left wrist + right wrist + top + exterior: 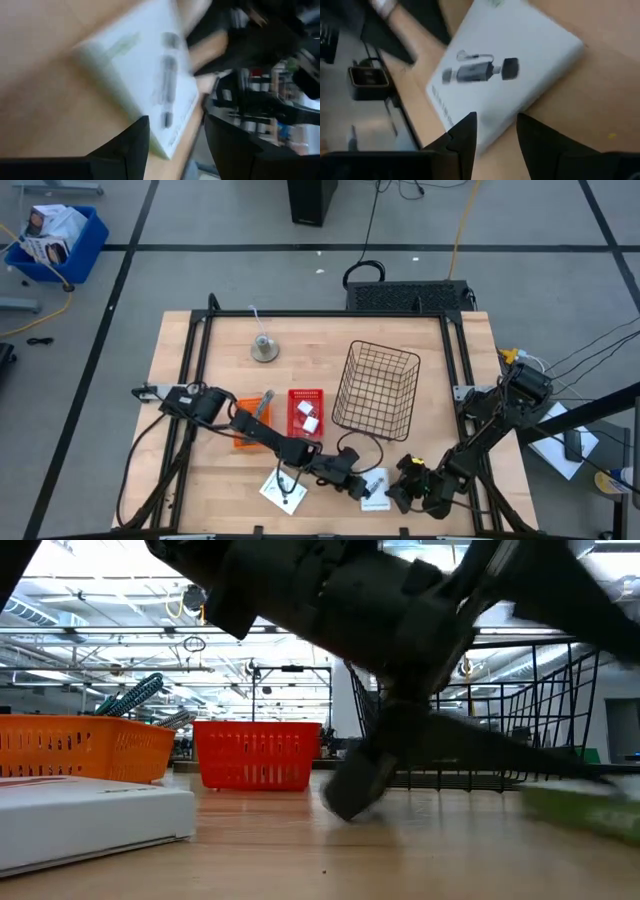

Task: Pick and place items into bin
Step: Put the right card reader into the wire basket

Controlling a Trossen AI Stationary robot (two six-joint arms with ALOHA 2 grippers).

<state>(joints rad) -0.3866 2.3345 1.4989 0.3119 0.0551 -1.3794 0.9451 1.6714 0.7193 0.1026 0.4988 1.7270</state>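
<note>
A white card (376, 490) with black marks lies flat near the table's near edge, between my two grippers. My left gripper (358, 485) is open at the card's left side; its fingers (132, 147) stand on either side of a card edge (167, 142). My right gripper (398, 495) is open at the card's right side, fingers either side of the card's edge (492, 132). A second white card (283, 490) lies flat to the left. Slim tools (262, 410), one teal-handled (135, 695), stick out of the orange bin (246, 438). Two white blocks (307, 416) lie in the red bin (307, 394).
A black wire basket (378, 388) stands to the right of the red bin, far of both grippers. A round grey bell-like object (265, 348) sits toward the far edge. Bare wood lies at the table's left part and its right near corner. A dark frame runs along the table's edges.
</note>
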